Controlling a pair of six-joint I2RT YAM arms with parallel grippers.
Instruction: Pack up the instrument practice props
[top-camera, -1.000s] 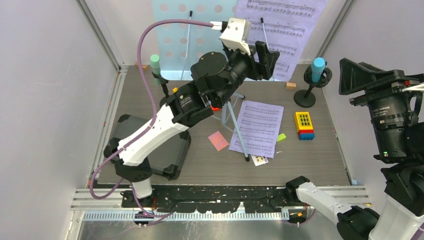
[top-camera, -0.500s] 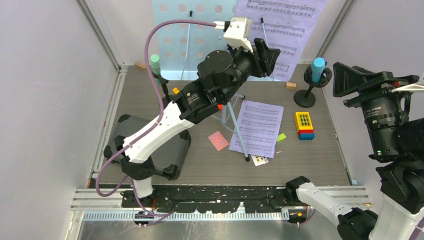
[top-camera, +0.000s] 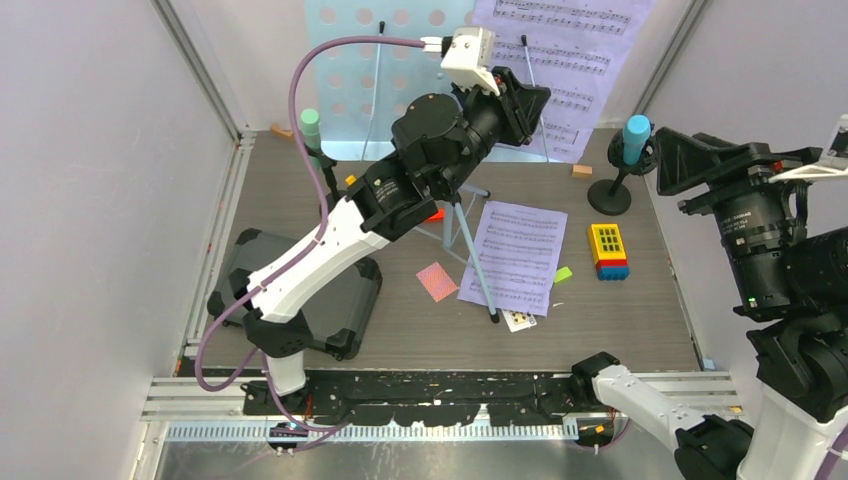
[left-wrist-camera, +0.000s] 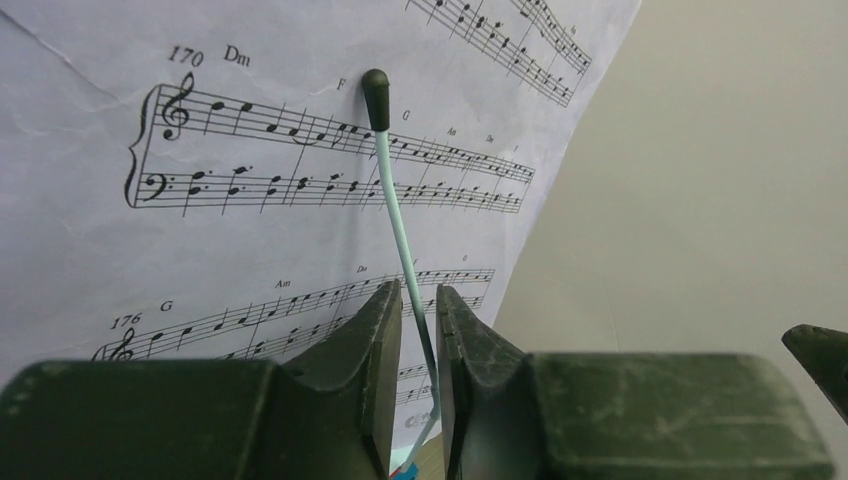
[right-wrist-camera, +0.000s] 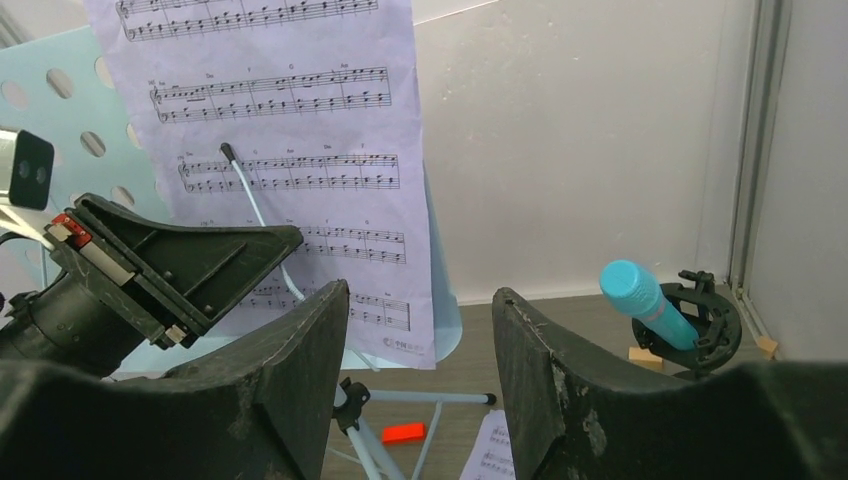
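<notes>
The pale blue perforated music rack stands at the back on tripod legs, with a lilac sheet-music page leaning on it. A thin blue page-holder rod with a black tip lies over that page. My left gripper is raised to it. Its jaws stand narrowly apart around the rod, with a slim gap showing. A second lilac page lies flat on the table. The green microphone stands back left. The blue microphone sits in its black pole back right. My right gripper hovers open and empty at the right.
A black case lies under the left arm. A yellow, red and blue block, a small green block, a red card, a white card and a wooden block are scattered about. A red block lies between the tripod legs.
My left gripper has shifted only slightly, and its jaws have narrowed around the rod. The right arm has drifted slightly left.
</notes>
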